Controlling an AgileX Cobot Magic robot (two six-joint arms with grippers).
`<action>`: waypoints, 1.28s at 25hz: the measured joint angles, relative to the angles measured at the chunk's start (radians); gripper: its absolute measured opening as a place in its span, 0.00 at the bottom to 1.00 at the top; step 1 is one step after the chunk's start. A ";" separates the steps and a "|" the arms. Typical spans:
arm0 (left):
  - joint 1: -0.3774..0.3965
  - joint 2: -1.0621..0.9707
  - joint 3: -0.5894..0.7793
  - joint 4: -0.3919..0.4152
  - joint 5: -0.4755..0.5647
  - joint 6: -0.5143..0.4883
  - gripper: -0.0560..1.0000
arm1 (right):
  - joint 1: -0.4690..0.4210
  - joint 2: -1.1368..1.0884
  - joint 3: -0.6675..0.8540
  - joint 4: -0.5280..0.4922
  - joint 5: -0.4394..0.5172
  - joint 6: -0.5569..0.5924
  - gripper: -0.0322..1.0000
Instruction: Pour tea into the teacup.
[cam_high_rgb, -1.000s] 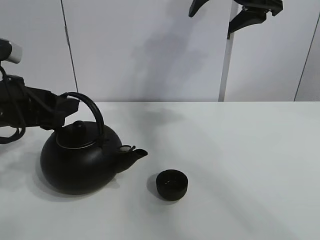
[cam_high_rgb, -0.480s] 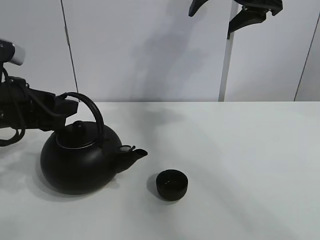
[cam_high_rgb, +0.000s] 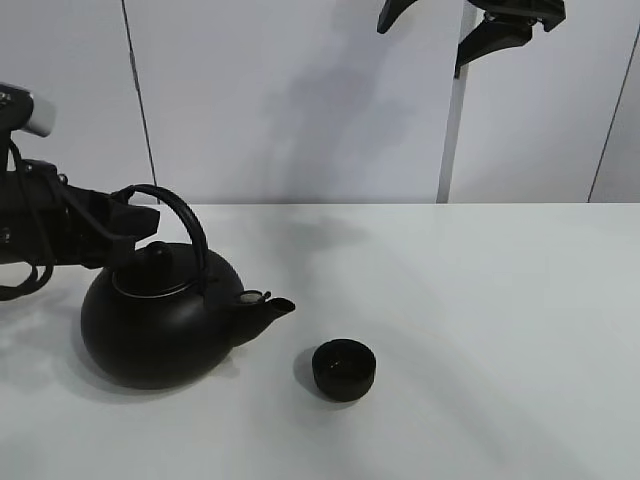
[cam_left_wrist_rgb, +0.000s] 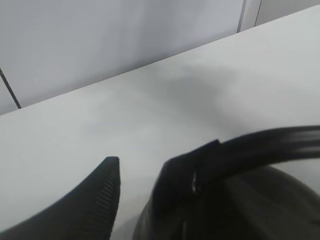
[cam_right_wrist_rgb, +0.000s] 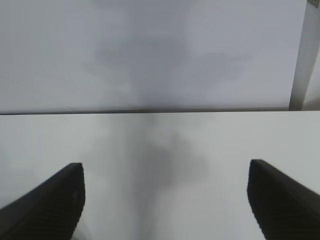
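A big round black kettle with an arched handle stands on the white table at the left, spout pointing right. The small black teacup sits on the table just right of the spout, apart from it. My left gripper reaches in from the left at the top of the handle. In the left wrist view the handle lies between the jaws of the left gripper, against one finger, with a gap to the ribbed finger. My right gripper hangs high at the back, open and empty.
The white table runs to a pale panelled wall behind it. A light vertical post stands at the back right, under the right gripper.
The left gripper's jaws have narrowed around the kettle handle. Kettle, teacup and right arm have not moved.
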 joint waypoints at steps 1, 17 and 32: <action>0.000 0.010 -0.001 0.002 0.000 -0.004 0.39 | 0.000 0.000 0.000 0.000 0.000 0.000 0.62; 0.002 0.035 -0.005 0.006 -0.035 0.014 0.18 | 0.000 0.000 0.000 0.000 0.000 0.000 0.62; -0.066 0.003 -0.191 0.034 0.217 -0.004 0.15 | 0.000 0.000 0.000 0.000 0.000 0.000 0.62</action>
